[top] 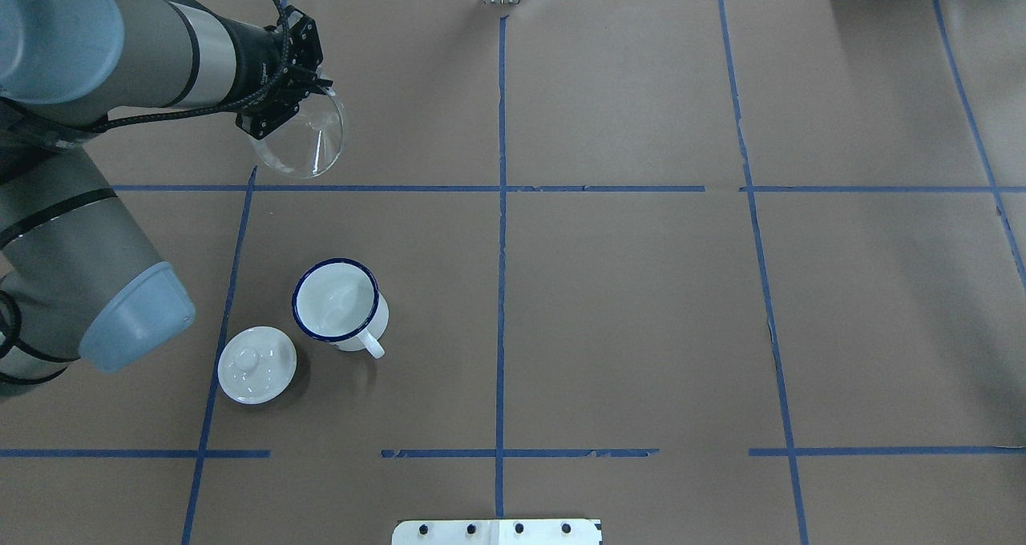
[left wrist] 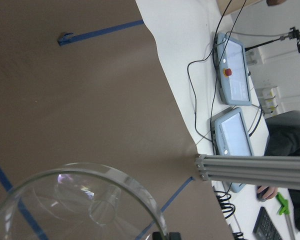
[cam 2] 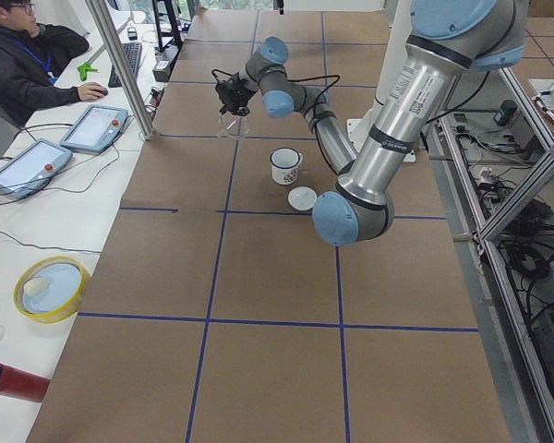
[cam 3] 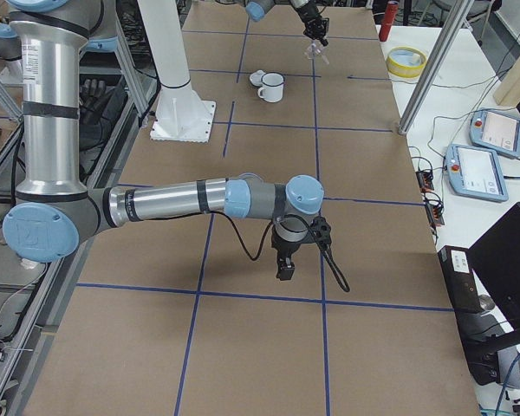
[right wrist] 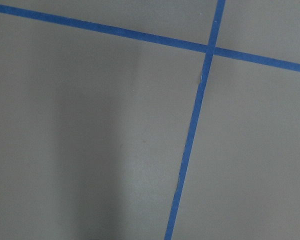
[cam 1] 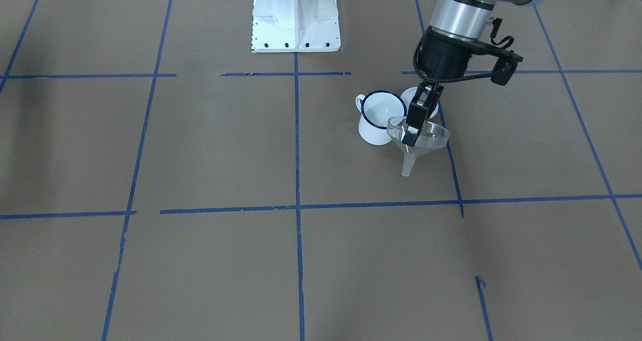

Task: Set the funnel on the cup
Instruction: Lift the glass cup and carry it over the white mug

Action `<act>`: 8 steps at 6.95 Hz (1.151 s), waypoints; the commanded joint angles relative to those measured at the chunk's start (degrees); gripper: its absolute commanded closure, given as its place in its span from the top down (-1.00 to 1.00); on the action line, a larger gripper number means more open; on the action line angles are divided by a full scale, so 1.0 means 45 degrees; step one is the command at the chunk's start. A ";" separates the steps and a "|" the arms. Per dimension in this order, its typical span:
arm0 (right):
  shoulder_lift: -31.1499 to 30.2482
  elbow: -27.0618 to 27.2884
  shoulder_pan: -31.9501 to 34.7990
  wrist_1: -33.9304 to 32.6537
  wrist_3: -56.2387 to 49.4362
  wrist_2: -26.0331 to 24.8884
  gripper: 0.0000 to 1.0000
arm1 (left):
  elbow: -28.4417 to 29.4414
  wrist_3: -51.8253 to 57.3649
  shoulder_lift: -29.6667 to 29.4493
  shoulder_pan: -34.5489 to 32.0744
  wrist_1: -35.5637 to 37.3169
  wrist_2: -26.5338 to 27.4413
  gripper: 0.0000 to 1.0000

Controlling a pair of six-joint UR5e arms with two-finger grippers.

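My left gripper (cam 1: 414, 129) is shut on the rim of the clear funnel (cam 1: 426, 139) and holds it in the air, spout down. The funnel hangs just beside and in front of the cup (cam 1: 377, 120), a white mug with a dark blue rim, in the front-facing view. In the overhead view the funnel (top: 309, 138) is well beyond the cup (top: 337, 300), which stands upright with its handle toward the robot. The left wrist view shows the funnel's cone (left wrist: 80, 205) close up. My right gripper (cam 3: 284, 265) hangs over bare table far from both; I cannot tell whether it is open.
A round white knobbed lid (top: 256, 365) lies on the table next to the cup. The white robot base (cam 1: 296, 17) stands at the table's near edge. Blue tape lines grid the brown table. An operator (cam 2: 28, 55) sits beyond the far side.
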 commanded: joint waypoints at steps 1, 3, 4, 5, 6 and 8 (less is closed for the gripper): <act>0.0000 0.0003 0.0000 0.0000 0.0000 0.0000 1.00 | -0.1335 0.1968 -0.0293 0.0607 0.3689 -0.1737 -1.00; 0.0000 0.0003 0.0000 0.0000 0.0000 0.0000 1.00 | -0.1537 0.3455 -0.1091 0.1410 0.5845 -0.3025 -1.00; 0.0000 0.0003 0.0000 0.0000 0.0000 0.0000 1.00 | -0.1459 0.4544 -0.1210 0.1723 0.6702 -0.3419 -1.00; 0.0000 0.0003 0.0000 0.0000 0.0019 0.0000 1.00 | -0.1091 0.5193 -0.1482 0.1745 0.7213 -0.3539 -1.00; 0.0000 0.0003 0.0000 0.0000 0.0000 0.0000 1.00 | -0.0062 0.6070 -0.2026 0.1726 0.7644 -0.3560 -1.00; 0.0000 0.0003 0.0000 0.0000 0.0000 0.0000 1.00 | 0.0240 0.6895 -0.1974 0.1726 0.7590 -0.3560 -1.00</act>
